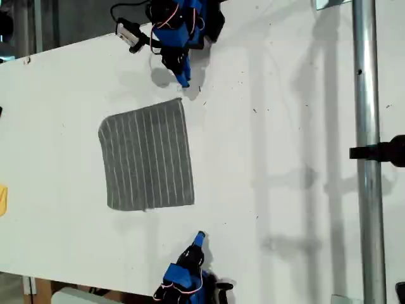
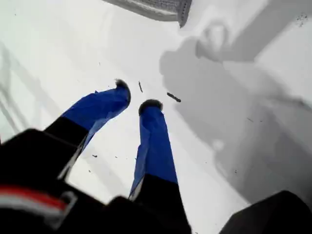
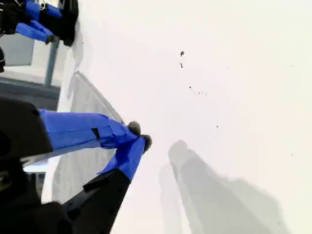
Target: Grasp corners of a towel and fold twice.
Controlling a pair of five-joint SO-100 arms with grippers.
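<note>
The grey striped towel (image 1: pixel 149 158) lies flat and unfolded on the white table (image 1: pixel 285 126). In the exterior view my first gripper (image 1: pixel 183 81) hovers at the top, just above the towel's upper right corner (image 1: pixel 180 102). The first wrist view shows that gripper (image 2: pixel 135 97) a little open and holding nothing, with the corner (image 2: pixel 163 9) a short way ahead of its tips. My second gripper (image 1: pixel 200 237) is low in the exterior view, below the towel's lower right corner (image 1: pixel 188 201). It (image 3: pixel 139 136) is shut on nothing over bare table, with the towel (image 3: pixel 80 161) beside it.
A metal pole (image 1: pixel 366 158) with a black clamp (image 1: pixel 380 152) runs down the exterior view's right. A yellow object (image 1: pixel 2 199) shows at that view's left edge. Small dark specks (image 1: pixel 254 111) dot the table. Both arm bases stand at the table's top and bottom edges in the exterior view.
</note>
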